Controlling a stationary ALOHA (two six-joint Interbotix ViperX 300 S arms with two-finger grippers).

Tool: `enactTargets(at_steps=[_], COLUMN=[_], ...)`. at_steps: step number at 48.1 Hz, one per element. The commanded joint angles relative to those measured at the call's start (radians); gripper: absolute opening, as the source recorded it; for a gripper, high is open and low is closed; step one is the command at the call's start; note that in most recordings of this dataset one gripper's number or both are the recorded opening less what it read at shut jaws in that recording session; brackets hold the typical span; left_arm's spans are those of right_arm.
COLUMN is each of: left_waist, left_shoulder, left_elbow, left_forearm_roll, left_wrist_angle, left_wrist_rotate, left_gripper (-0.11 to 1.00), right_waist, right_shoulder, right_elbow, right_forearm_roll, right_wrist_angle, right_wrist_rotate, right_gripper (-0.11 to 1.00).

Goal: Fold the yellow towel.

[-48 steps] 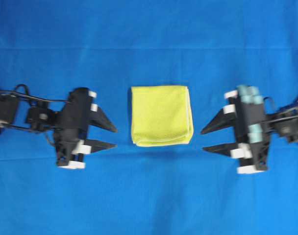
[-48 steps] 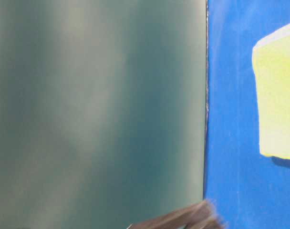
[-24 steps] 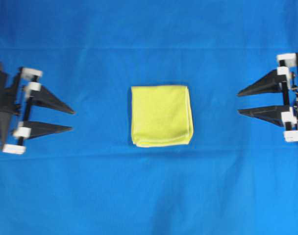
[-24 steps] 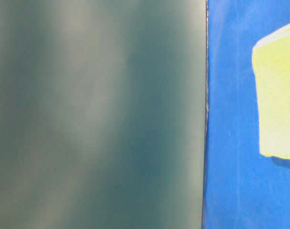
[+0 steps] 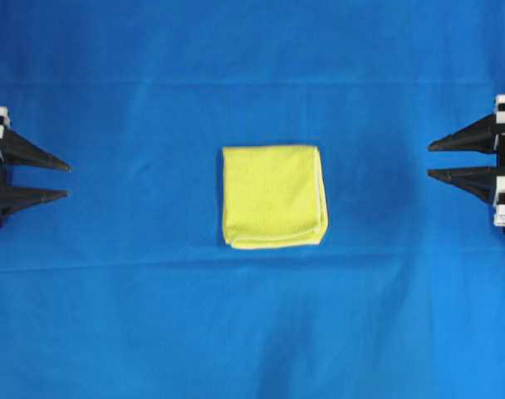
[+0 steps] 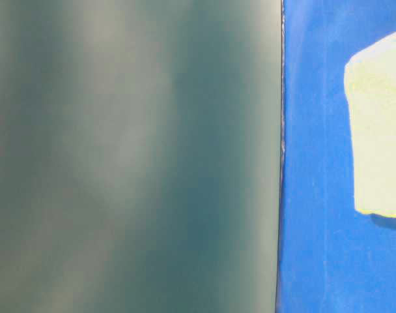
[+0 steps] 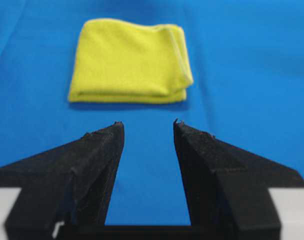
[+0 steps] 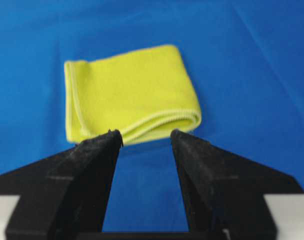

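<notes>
The left gripper (image 5: pixel 60 180) sits at the left edge of the overhead view, jaws apart and empty; the right gripper (image 5: pixel 433 160) sits at the right edge, jaws likewise apart and empty; both point inward, well apart from the yellow towel (image 5: pixel 273 196); it lies folded into a neat square at the middle of the blue cloth (image 5: pixel 252 332).

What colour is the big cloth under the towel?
Bright blue. The big cloth shows best in the overhead view, spread beneath the yellow towel.

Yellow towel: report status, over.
Left gripper open, right gripper open, both empty at table edges. Yellow towel folded, centred on blue cloth. Nothing obstructing.
</notes>
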Motion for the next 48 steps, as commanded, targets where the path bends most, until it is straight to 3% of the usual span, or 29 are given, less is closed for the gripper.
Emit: enactTargets(at_steps=[1, 48], left_waist=[0.005, 0.005], left_shoulder=[-0.008, -0.006], left_elbow=[0.000, -0.002], left_forearm_roll=[-0.002, -0.003], left_wrist_angle=[-0.006, -0.005], left_wrist_rotate=[-0.003, -0.003], left_gripper=[0.42, 0.42], right_waist=[-0.008, -0.006], right_shoulder=[0.005, 0.005], right_elbow=[-0.005, -0.011], right_forearm_roll=[0.009, 0.003], right_wrist_angle=[-0.029, -0.023], right_wrist_rotate=[0.000, -0.003], right_gripper=[0.52, 0.52])
